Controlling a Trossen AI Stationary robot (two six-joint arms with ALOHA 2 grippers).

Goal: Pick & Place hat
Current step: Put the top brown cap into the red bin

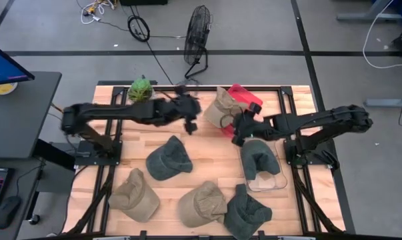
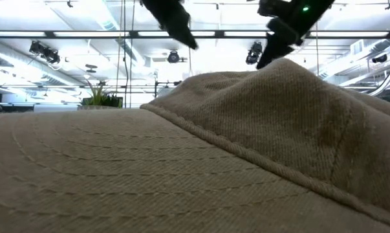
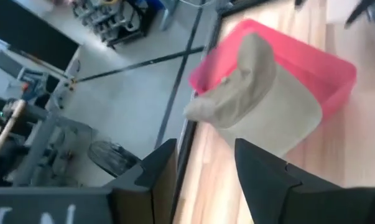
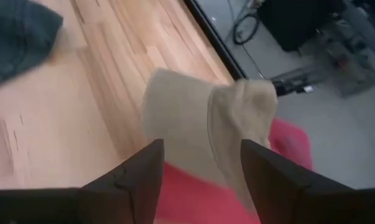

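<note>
— Where is the hat you are dealing with?

— The tan hat [image 1: 222,109] lies draped over the pink bin [image 1: 249,100] at the far edge of the table [image 1: 207,167], partly in it and partly hanging over the rim toward the wood. My right gripper [image 1: 239,130] hovers just beside it, fingers spread, nothing between them. My left gripper [image 1: 189,120] hangs near on the other side, its fingers also apart and empty.

— So what would you do well here?

— I judge the hat sits only half in the bin, so the step is seating it properly. I would come down on the crown rather than the floppy brim, close on a fold of cloth, and lift enough to clear the rim before lowering it inside.

— Any risk?

— The two grippers are close; only one should move in. Other hats, like the dark one in the clear bin [image 1: 264,175], stay untouched.
</note>
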